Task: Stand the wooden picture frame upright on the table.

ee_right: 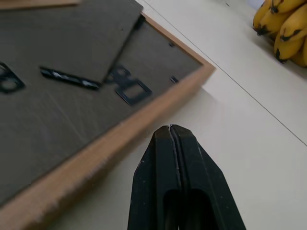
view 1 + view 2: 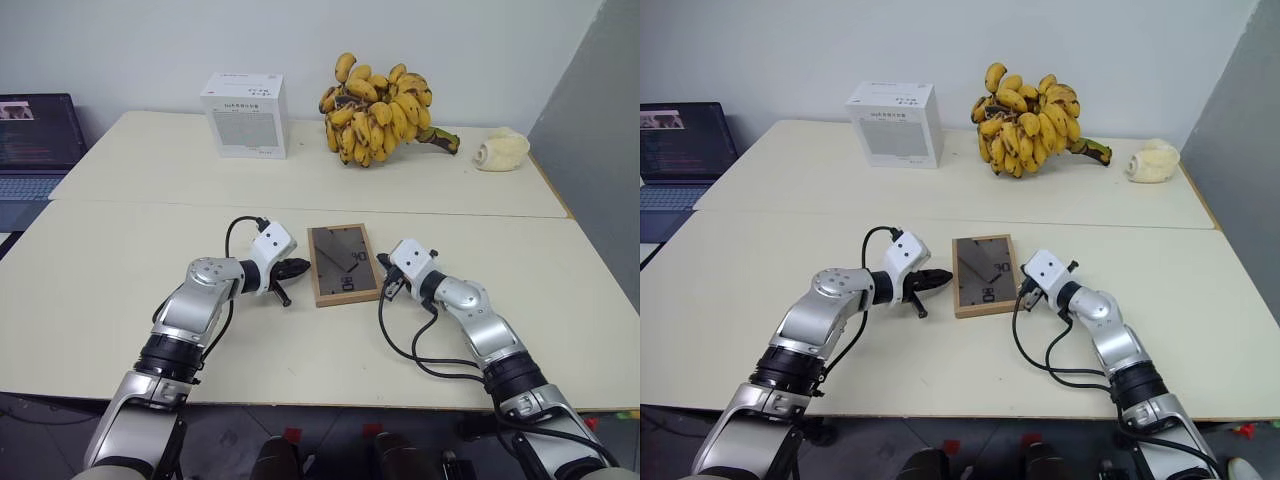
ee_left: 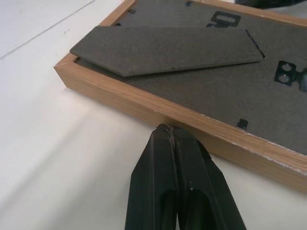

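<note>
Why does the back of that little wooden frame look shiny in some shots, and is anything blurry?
In the left eye view, the wooden picture frame's dark back catches pale room light. In the left wrist view, the left gripper casts a soft shadow on the table. In the right wrist view, the frame's near edge is out of focus, while the bananas look fairly sharp.

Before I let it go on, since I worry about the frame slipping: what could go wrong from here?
The wooden picture frame lies flat, back up, on the table. Both the left gripper and right gripper are shut at its opposite long edges, so they can only push, not pinch; the frame may skid or twist rather than lift. The stand lies nearly folded against the back, so a raised frame would likely tip over.
</note>
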Robot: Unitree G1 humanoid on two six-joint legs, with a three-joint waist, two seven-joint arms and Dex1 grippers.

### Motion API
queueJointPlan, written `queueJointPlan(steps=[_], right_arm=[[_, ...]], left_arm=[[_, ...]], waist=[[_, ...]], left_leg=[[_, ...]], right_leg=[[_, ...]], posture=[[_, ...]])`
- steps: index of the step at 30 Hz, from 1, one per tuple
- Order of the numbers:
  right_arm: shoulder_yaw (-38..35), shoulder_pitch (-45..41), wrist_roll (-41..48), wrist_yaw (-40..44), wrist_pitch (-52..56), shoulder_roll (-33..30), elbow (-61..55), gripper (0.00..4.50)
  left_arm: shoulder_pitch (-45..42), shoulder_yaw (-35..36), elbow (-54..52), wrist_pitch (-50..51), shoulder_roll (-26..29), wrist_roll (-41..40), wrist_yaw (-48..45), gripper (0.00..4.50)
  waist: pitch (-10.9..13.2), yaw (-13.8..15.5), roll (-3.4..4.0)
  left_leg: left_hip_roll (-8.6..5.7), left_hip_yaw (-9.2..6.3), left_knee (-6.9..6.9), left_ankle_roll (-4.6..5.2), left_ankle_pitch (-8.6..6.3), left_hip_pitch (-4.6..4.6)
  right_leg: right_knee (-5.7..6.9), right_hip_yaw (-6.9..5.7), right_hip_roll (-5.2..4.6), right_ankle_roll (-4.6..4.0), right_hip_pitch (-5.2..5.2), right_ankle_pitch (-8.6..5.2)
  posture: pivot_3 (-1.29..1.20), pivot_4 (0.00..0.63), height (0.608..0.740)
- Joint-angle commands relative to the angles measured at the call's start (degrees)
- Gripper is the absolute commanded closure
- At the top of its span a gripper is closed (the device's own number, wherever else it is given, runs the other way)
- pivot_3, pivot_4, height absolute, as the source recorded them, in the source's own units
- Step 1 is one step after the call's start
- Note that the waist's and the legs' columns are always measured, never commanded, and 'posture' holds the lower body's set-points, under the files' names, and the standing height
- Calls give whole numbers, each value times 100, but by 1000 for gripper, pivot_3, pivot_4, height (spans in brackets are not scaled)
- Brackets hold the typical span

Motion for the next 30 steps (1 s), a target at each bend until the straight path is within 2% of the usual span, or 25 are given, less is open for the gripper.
queueJointPlan(steps=[1,5,9,15,20,24,27,30], right_arm=[[-28,315,204,275,144,-65,-991,4500],[-63,729,282,439,486,-170,-1753,4500],[-134,869,270,412,666,-224,-1971,4500],[-530,448,289,276,705,-464,-1947,4500],[-805,389,526,839,832,-1119,-2124,4500],[-932,591,705,1253,878,-1596,-2283,4500],[-941,722,777,1455,818,-1788,-2219,4500],[-838,732,736,1533,673,-1803,-2008,4500]], left_arm=[[-259,-89,68,-266,-73,52,-150,4470],[-405,-100,283,-395,-108,119,-209,4470],[-453,-58,280,-320,-126,89,-280,4470],[-253,139,-369,401,238,-192,-596,4470],[191,696,-1525,2388,1007,-1090,-931,4470],[685,1325,-2549,4015,1761,-2367,-1463,4470],[696,1753,-2620,4925,1716,-3068,-1361,4470],[410,2030,-2205,5443,1260,-3280,-866,3925]], waist=[[0,2,0],[1,6,1],[1,3,1],[2,-12,3],[3,-39,4],[7,-57,11],[9,-44,15],[17,-25,28]], left_leg=[[0,0,0,0,0,0],[0,-16,-1,0,0,-3],[0,-17,5,-1,1,-3],[0,-17,5,-1,1,-8],[2,-24,2,-1,1,-12],[2,-27,-5,0,0,-12],[2,-38,-5,0,0,-12],[0,-45,15,0,1,-11]], right_leg=[[1,-1,0,0,0,0],[6,-12,4,-6,0,-4],[9,-12,4,-6,1,-4],[9,-13,4,-6,-3,-4],[8,-20,5,-13,-4,-10],[9,-22,5,-15,-6,-20],[12,-35,5,1,-4,-35],[13,-38,5,17,6,-44]], posture=[[0,150,740],[0,150,740],[0,150,740],[0,150,740],[0,150,740],[0,150,740],[0,150,740],[0,150,740]])
